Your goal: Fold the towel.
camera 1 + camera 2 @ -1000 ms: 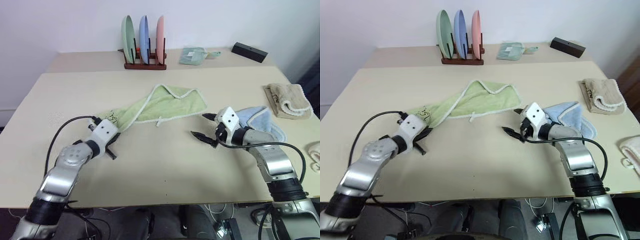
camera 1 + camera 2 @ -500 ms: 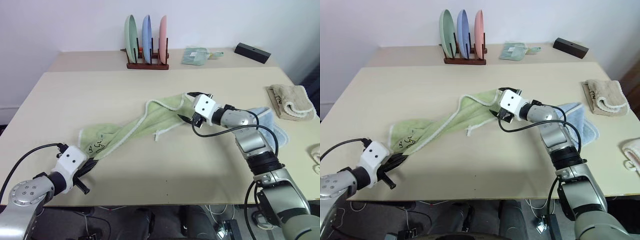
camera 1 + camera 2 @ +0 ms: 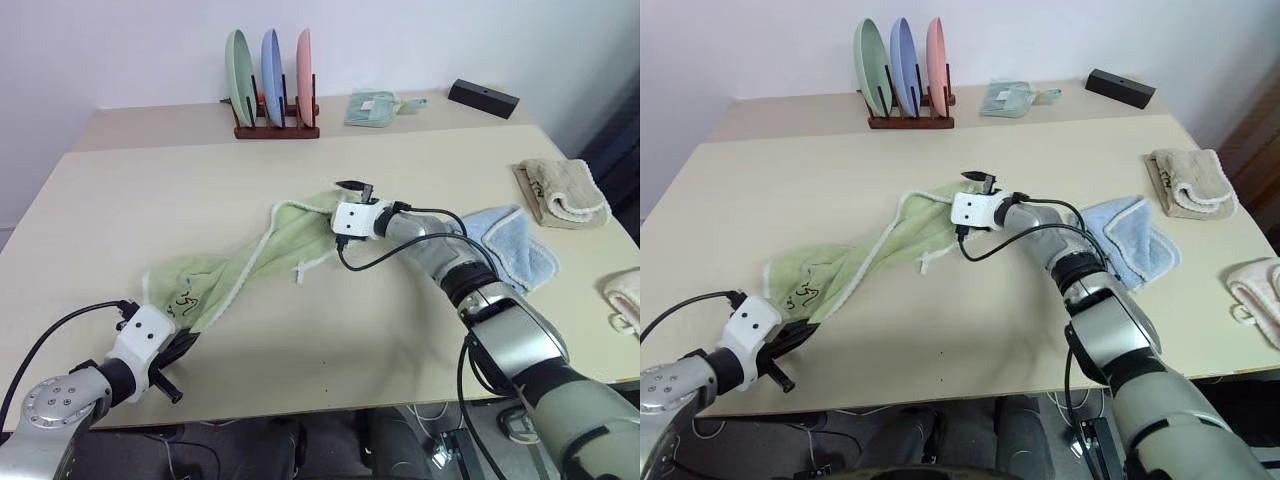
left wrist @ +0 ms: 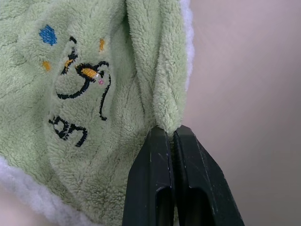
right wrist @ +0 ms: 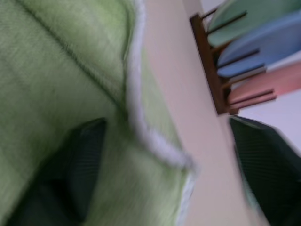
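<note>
The light green towel (image 3: 250, 262) lies stretched in a twisted band across the table's middle, running from the front left to the centre. My left gripper (image 3: 183, 345) is at its front-left end, shut on a fold of the towel (image 4: 94, 56) beside the dark embroidery (image 4: 80, 89). My right gripper (image 3: 345, 203) is at the towel's far right end and stands open. In the right wrist view its fingers (image 5: 82, 160) straddle the white-stitched edge (image 5: 150, 136), one over the cloth and one past it above the table.
A wooden rack (image 3: 270, 128) with three upright plates stands at the back. A light blue towel (image 3: 505, 245) lies right of centre. A beige towel (image 3: 560, 190) and another pale towel (image 3: 625, 295) lie near the right edge. A teal tool with a handle and a black box (image 3: 483, 97) sit at the back right.
My left gripper drew the towel's corner back toward the front left, stretching the cloth. My right gripper swung left and forward from the blue towel to the green towel's far end, rolling its wrist.
</note>
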{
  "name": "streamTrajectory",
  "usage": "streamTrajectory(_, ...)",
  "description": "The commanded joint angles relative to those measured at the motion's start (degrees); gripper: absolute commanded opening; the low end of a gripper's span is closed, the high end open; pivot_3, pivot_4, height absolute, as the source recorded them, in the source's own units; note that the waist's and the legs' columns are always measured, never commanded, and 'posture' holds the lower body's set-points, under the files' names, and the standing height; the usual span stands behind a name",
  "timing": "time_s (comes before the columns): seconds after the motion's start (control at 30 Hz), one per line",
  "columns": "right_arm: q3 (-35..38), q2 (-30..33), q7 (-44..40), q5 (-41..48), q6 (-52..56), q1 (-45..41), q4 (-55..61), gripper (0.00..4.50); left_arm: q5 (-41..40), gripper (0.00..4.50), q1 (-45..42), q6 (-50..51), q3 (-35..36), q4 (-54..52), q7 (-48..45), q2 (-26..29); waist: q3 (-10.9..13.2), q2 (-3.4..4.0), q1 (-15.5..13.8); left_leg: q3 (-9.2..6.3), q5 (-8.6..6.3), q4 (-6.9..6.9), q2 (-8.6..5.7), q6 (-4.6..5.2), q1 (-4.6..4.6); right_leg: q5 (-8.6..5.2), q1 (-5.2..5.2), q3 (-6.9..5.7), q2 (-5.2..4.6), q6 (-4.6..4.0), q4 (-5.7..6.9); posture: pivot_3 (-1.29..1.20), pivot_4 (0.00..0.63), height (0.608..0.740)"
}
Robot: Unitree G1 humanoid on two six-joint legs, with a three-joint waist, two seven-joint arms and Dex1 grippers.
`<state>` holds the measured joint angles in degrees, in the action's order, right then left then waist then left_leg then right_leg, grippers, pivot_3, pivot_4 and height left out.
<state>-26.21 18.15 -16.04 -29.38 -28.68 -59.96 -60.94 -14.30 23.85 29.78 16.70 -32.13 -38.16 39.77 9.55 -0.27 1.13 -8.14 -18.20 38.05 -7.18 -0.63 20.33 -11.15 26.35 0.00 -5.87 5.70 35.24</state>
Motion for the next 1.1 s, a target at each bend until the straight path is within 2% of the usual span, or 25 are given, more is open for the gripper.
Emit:
streamTrajectory(0.03,-1.5,-1.4,2.8,-2.5,-2.8,-3.0,-3.4,2.07,0.0,0.0,0.7,-0.4,0.7,-1.8,0.5,-0.4,0.0,0.0,0.0,0.01,0.0,0.0,0.02,-0.01,-0.01,0.0,0.0,0.0,0.02,-0.01,0.0,0.0,0.15,0.726)
streamTrajectory(0.17,-2.5,-2.1,5.3,-4.6,-3.6,-4.6,-6.1,0.09,0.4,0.0,1.7,-0.5,0.6,-2.4,1.0,-0.6,0.0,0.01,0.0,0.03,-0.01,-0.01,0.04,-0.01,-0.02,0.02,0.02,0.03,0.05,-0.03,0.01,0.0,0.15,0.726)
streamTrajectory(0.37,-2.4,-1.3,7.0,-5.7,-3.9,-5.1,-6.6,0.04,0.4,0.0,2.8,-0.7,1.3,-2.8,1.9,-1.0,0.0,0.01,0.1,0.07,-0.01,-0.03,0.07,-0.02,-0.02,0.02,0.05,0.09,0.09,-0.04,0.02,0.0,0.15,0.726)
streamTrajectory(0.53,0.6,5.2,7.9,-4.0,-4.5,-4.1,-1.8,0.04,0.0,0.0,-1.5,-2.2,4.9,-1.6,5.3,-2.6,0.0,0.03,-0.5,0.08,-0.02,-0.02,0.08,-0.04,0.01,0.03,0.06,0.11,0.11,-0.05,0.0,0.0,0.15,0.726)
streamTrajectory(0.6,2.2,8.4,8.1,-3.3,-4.2,-4.4,0.1,0.04,-1.0,0.0,-7.8,-1.1,7.5,0.8,8.3,-3.3,0.0,0.0,-0.7,0.04,-0.02,0.0,0.07,-0.04,0.03,0.03,0.02,0.1,0.11,-0.05,-0.01,0.0,0.15,0.726)
streamTrajectory(0.7,4.5,13.1,10.3,-3.4,-2.7,-7.3,0.8,0.04,0.6,0.0,-22.1,-2.0,9.1,9.5,12.8,-1.2,0.0,-0.03,-0.6,0.02,0.03,0.03,0.13,-0.13,0.0,0.09,-0.01,0.07,0.17,-0.14,-0.02,0.0,0.15,0.726)
streamTrajectory(0.77,6.0,15.3,12.4,-3.5,-1.4,-11.1,0.2,0.04,2.5,0.0,-34.0,-5.2,8.6,18.2,15.1,1.3,0.0,-0.02,-0.3,0.04,0.07,0.04,0.15,-0.19,0.03,0.15,0.04,0.07,0.2,-0.21,-0.02,0.0,0.15,0.726)
streamTrajectory(0.83,6.7,16.3,13.6,-3.3,-0.8,-13.3,-0.3,0.04,4.1,0.0,-41.1,-8.3,7.9,24.0,16.6,2.7,0.1,-0.05,0.4,0.12,0.09,0.03,0.2,-0.23,0.07,0.18,0.16,0.08,0.25,-0.24,0.0,0.0,0.15,0.726)
streamTrajectory(0.97,10.9,19.1,15.2,-0.2,-1.4,-19.0,1.7,0.04,2.9,0.0,-62.8,-12.1,7.5,37.2,19.6,5.3,0.2,-0.28,1.4,0.17,-0.01,-0.06,0.28,-0.29,0.17,0.21,0.32,0.12,0.28,-0.25,-0.04,0.0,0.15,0.726)
streamTrajectory(1.03,12.5,19.7,12.3,2.4,-2.6,-18.6,3.8,0.04,2.1,0.0,-64.3,-12.1,7.0,37.9,17.4,5.9,0.1,-0.25,1.9,0.18,-0.01,0.04,0.33,-0.29,0.55,0.26,0.62,0.09,0.31,-0.19,-0.04,0.0,0.15,0.726)
streamTrajectory(1.1,14.1,20.2,4.1,7.5,-4.5,-14.7,7.9,0.04,1.4,0.0,-59.1,-11.7,7.1,34.8,14.2,6.5,0.1,-0.16,2.4,0.28,-0.05,-0.05,0.33,-0.21,0.53,0.28,0.62,0.12,0.28,-0.15,-0.04,0.0,0.15,0.726)
